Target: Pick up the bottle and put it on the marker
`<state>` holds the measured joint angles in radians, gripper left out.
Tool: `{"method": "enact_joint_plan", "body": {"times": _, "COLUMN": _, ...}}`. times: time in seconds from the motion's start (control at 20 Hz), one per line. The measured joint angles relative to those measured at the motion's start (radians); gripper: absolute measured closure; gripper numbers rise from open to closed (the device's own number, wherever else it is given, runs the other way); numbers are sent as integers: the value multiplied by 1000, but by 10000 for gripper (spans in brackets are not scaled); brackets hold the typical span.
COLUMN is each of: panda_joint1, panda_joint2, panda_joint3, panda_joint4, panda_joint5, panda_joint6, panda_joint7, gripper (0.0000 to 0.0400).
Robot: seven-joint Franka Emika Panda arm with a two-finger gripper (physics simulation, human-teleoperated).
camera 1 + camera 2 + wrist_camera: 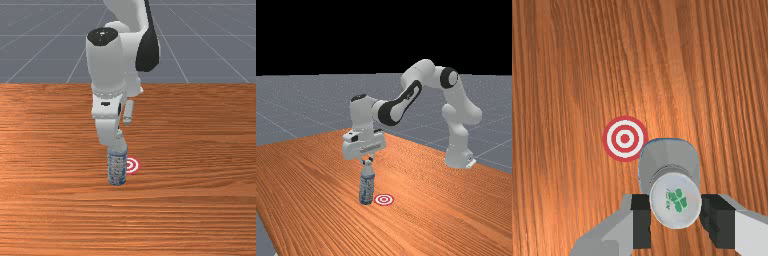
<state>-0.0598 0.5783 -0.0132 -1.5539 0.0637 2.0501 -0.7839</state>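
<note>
My gripper (pixel 118 134) is above the bottle (pixel 117 167), which is upright and stands left of the marker in the front view. In the far view the gripper (pixel 368 159) is at the bottle's (pixel 366 189) top, and the red-and-white ringed marker (pixel 384 199) lies to its right. The wrist view has the white cap of the bottle (pixel 675 201) between both fingers of the gripper (pixel 676 220), touching them from two sides. Beside the bottle is the marker (pixel 625 139), partly hidden by it in the front view. Whether the base touches the wood cannot be told.
The wooden table (pixel 200 200) extends around the bottle and marker. The arm's base stands on the table at the far view's right, with the arm reaching over from there. A table edge runs along the far view's lower left.
</note>
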Motion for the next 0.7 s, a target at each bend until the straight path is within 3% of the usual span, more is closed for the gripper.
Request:
{"method": "enact_joint_plan", "body": {"times": 0.1, "panda_joint1": -1, "panda_joint2": -51, "panda_joint3": -2, "panda_joint4": -89, "panda_joint5": 3, "panda_joint6": 31, "panda_joint7": -5, "gripper": 250}}
{"method": "enact_joint_plan", "body": {"times": 0.2, "panda_joint1": 19, "panda_joint2": -80, "panda_joint3": -21, "panda_joint4": -138, "panda_joint5": -41, "panda_joint6": 84, "panda_joint7": 32, "gripper": 251}}
{"method": "enact_joint_plan", "body": {"times": 0.35, "panda_joint1": 19, "panda_joint2": -71, "panda_joint3": -1, "panda_joint4": -114, "panda_joint5": -67, "panda_joint6": 44, "panda_joint7": -59, "gripper": 250}}
{"method": "enact_joint_plan", "body": {"times": 0.7, "panda_joint1": 57, "panda_joint2": -93, "panda_joint3": -1, "panda_joint4": -151, "panda_joint5": -54, "panda_joint6": 71, "panda_joint7": 53, "gripper": 249}}
